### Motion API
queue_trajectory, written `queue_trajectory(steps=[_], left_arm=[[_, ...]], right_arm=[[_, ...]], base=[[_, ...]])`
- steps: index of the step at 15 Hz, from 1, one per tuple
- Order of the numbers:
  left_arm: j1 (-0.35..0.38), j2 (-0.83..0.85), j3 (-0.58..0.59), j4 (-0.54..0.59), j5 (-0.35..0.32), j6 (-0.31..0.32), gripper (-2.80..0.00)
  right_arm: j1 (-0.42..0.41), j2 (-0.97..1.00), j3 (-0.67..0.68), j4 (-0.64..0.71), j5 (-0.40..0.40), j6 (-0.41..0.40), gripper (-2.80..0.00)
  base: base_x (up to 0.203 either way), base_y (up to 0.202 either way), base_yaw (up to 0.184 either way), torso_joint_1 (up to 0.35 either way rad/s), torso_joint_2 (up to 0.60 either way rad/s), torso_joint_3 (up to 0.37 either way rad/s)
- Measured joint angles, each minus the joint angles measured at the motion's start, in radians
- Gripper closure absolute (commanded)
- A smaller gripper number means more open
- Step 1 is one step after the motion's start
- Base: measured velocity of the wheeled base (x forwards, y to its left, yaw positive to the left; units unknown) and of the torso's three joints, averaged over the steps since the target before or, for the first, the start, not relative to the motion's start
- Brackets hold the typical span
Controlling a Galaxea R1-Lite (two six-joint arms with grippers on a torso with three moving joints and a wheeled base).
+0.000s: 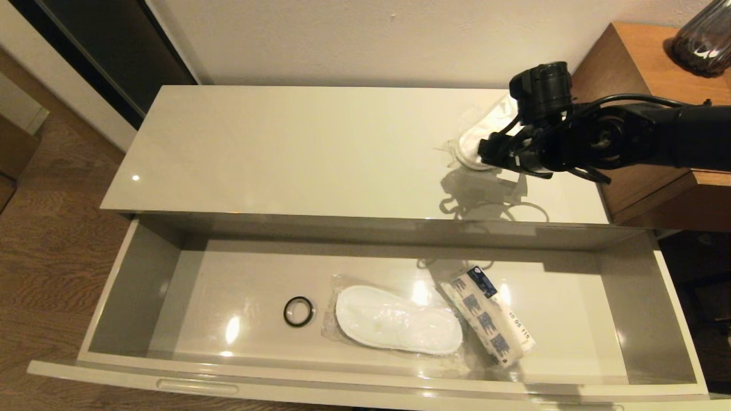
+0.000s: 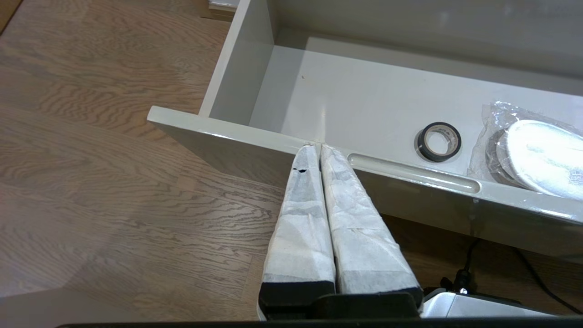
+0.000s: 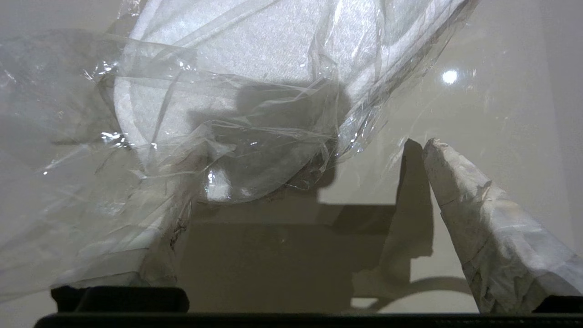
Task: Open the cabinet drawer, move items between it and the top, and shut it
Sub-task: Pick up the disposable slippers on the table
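The cabinet drawer [image 1: 131, 285] stands pulled out, wide open. In it lie a pair of white slippers in clear wrap [image 1: 400, 319] and a white packet with blue print [image 1: 491, 322]. Another wrapped pair of slippers [image 1: 477, 140] lies at the right end of the glossy cream top [image 1: 297, 148]. My right gripper [image 3: 314, 150] is low over the top at these slippers [image 3: 237, 68], open; loose wrap drapes over one finger while the other finger [image 3: 473, 214] stands free. My left gripper [image 2: 317, 146] is shut and empty, its tips at the drawer front's rim [image 2: 227, 130] beside a handle slot [image 2: 412, 172].
A small black ring [image 1: 298, 311] lies on the drawer floor left of the slippers. A brown wooden desk [image 1: 639, 68] with a dark vase [image 1: 705, 37] stands to the right of the cabinet, close behind my right arm. Wooden floor lies to the left.
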Motion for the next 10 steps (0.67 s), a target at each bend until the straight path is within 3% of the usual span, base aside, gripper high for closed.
queue_trajectory(steps=[10], left_arm=[[0.0, 0.0, 0.0, 0.0, 0.001, 0.0, 0.0]], right_arm=[[-0.003, 0.021, 0.01, -0.058, 0.008, 0.025, -2.8]], base=[[0.0, 0.0, 0.0, 0.0, 0.0, 0.0]])
